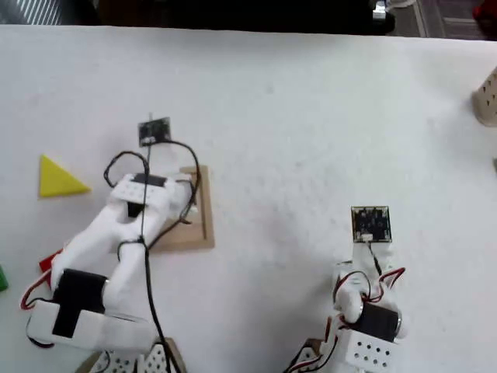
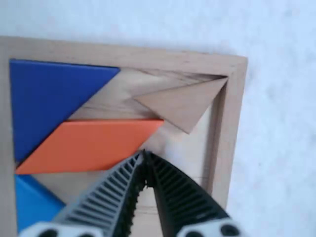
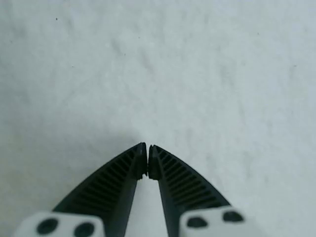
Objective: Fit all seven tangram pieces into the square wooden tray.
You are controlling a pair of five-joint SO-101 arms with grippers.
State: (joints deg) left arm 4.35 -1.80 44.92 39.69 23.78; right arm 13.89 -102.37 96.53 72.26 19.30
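Tray [image 1: 205, 227]: the left arm [image 1: 101, 233] hid most of it.
Light blue piece [image 2: 29, 203]: beside the left claw [image 2: 145, 158], cut off at the edge.
Red piece [image 1: 49, 262]: partly under the arm.

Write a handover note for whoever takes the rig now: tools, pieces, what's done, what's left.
Left tool: shut, empty, over the tray, tips by the orange piece.
Right tool: shut, empty, over bare table.
Done, in the tray: blue triangle, orange piece, light-blue piece, wood-coloured triangle.
Left, on the table left of the tray: yellow triangle, red piece partly under the left arm, green piece at the high view's edge.
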